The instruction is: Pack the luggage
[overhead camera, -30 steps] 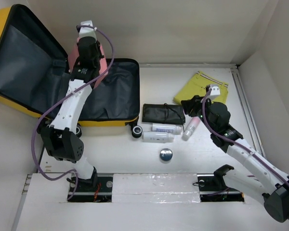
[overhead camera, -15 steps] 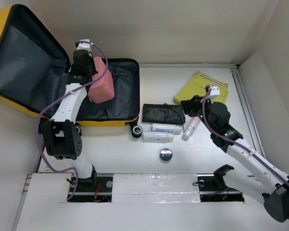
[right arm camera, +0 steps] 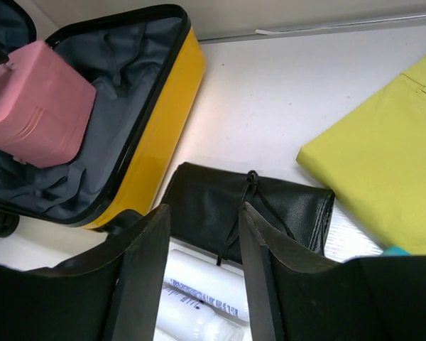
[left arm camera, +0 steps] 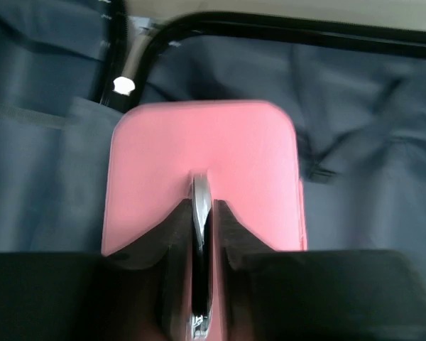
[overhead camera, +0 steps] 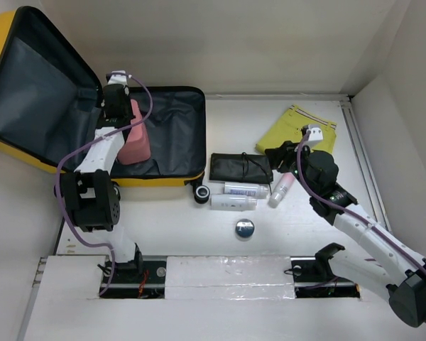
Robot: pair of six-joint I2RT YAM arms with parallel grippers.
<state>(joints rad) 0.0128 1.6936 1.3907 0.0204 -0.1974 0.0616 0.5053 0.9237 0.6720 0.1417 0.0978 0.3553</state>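
White table [overhead camera: 305, 234], walled in pale board, was what I had to work on. At its far left the luggage [overhead camera: 177, 135] lay open, lid tipped back and grey lining showing.

I judged the step in hand to be setting the pink case [overhead camera: 135, 138] into the luggage. It stood in the right half, on the lining, near the hinge side. My left gripper [left arm camera: 201, 213] was directly above it, jaws pinched nearly together on the thin metal handle [left arm camera: 200, 192] on top of the case. The next move called for parting those jaws and lifting straight up, so the case would not tip or drag the lining.

My right gripper [right arm camera: 202, 209] hung well away from the luggage, jaws about half apart and holding nothing, over the black pouch [overhead camera: 240, 167]. Bottles [overhead camera: 234, 196], a round tin [overhead camera: 244, 228] and a yellow cloth [overhead camera: 298, 131] lay on the table, not yet packed, so I reckoned the job was early.
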